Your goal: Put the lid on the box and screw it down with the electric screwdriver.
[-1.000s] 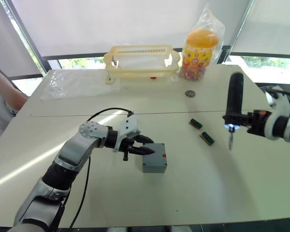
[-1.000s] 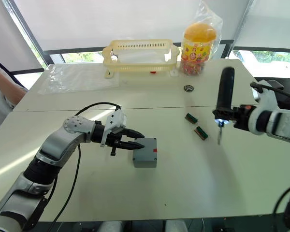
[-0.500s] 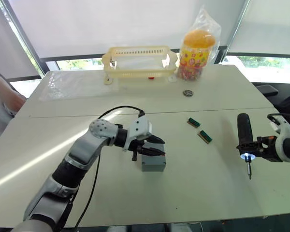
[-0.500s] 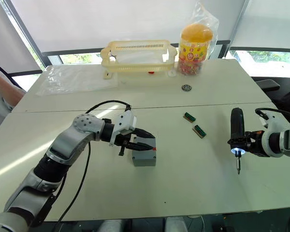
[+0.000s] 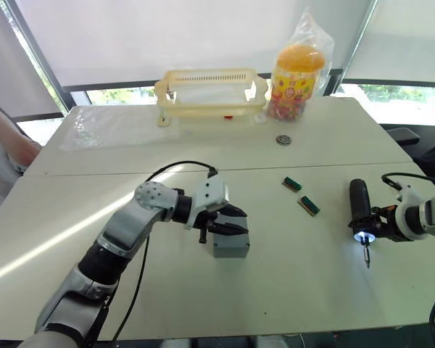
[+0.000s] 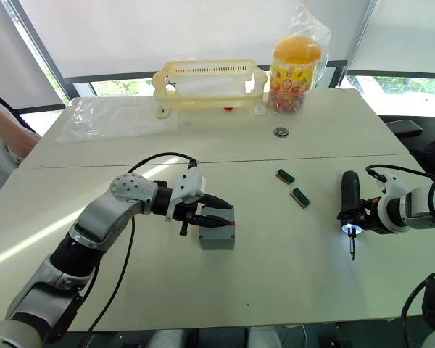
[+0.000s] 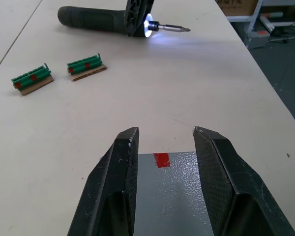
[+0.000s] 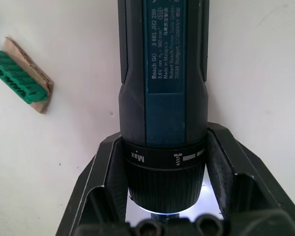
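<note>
While right jaws clamp the electric screwdriver, left jaws gape over the box — circuit boards between

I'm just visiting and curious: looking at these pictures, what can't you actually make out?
- Whether the lid is on the grey box: in the eye views the left claw covers its top.
- The box's near part: cut off by the lower edge of the left wrist view, between the open fingers.
- The electric screwdriver bit: hidden in the right wrist view by the right claw.
- The round thing near the jar: too small to identify.
</note>
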`<action>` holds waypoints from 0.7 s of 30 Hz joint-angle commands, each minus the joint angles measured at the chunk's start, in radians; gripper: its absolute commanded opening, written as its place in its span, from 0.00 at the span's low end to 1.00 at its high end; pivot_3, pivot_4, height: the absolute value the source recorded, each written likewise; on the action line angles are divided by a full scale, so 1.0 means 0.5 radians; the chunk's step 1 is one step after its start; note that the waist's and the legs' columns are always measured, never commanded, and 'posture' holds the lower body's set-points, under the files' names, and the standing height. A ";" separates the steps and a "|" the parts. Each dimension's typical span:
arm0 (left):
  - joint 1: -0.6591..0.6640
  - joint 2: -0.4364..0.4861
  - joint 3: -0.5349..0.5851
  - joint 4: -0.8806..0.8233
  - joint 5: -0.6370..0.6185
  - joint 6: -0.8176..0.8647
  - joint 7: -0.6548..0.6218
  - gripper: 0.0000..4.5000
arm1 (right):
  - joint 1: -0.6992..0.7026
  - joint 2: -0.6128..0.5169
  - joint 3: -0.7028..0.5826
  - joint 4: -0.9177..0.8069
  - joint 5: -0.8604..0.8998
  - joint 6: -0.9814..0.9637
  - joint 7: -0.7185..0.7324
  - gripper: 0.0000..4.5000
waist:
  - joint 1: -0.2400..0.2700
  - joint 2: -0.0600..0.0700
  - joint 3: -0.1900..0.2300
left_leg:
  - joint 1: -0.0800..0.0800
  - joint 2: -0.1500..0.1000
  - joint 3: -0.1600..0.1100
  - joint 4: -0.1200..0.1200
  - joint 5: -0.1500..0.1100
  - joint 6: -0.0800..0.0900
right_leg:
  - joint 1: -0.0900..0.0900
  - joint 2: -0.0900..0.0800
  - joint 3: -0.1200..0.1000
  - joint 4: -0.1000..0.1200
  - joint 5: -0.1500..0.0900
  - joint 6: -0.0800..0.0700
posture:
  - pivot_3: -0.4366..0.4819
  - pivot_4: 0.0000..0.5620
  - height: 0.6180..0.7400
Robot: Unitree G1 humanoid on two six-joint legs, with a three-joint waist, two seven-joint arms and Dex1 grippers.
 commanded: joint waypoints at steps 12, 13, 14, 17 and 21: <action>0.029 -0.078 0.282 0.081 -0.018 -0.106 0.323 0.39 | -0.040 -0.027 -0.006 -0.191 -0.532 -0.385 0.383 0.99 | 0.002 -0.001 0.000 | 0.001 -0.001 -0.001 0.002 0.000 0.000 | 0.003 -0.001 0.000 0.000 0.001 0.002 | 0.48 0.27 1.00; 0.030 -0.090 0.331 0.100 -0.009 -0.113 0.392 0.39 | -0.046 -0.019 -0.035 -0.210 -0.558 -0.433 0.382 0.99 | 0.002 -0.001 0.000 | 0.001 -0.001 -0.001 0.002 0.000 0.000 | 0.002 -0.001 0.000 0.000 0.001 0.002 | 0.48 0.27 1.00; 0.037 -0.088 0.382 0.110 -0.003 -0.116 0.446 0.39 | -0.064 -0.007 -0.083 -0.229 -0.568 -0.443 0.370 0.99 | 0.000 -0.001 0.000 | 0.001 -0.001 -0.001 0.002 0.000 0.000 | 0.002 -0.001 0.000 0.001 0.001 0.003 | 0.48 0.27 1.00; 0.099 -0.031 0.489 0.072 -0.020 -0.080 0.517 0.39 | -0.050 0.016 -0.199 -0.390 -0.565 -0.512 0.398 0.99 | -0.010 -0.001 -0.001 | 0.001 -0.001 -0.001 0.002 0.000 0.000 | 0.001 -0.001 0.000 0.002 0.002 0.003 | 0.48 0.27 1.00; 0.301 0.119 0.704 -0.101 -0.198 0.182 0.542 0.39 | 0.120 0.078 -0.460 -0.931 -0.395 -0.626 0.568 0.99 | -0.012 0.000 -0.001 | 0.002 0.000 -0.001 -0.002 0.000 0.000 | -0.001 0.000 0.000 0.005 0.002 0.004 | 0.48 0.27 1.00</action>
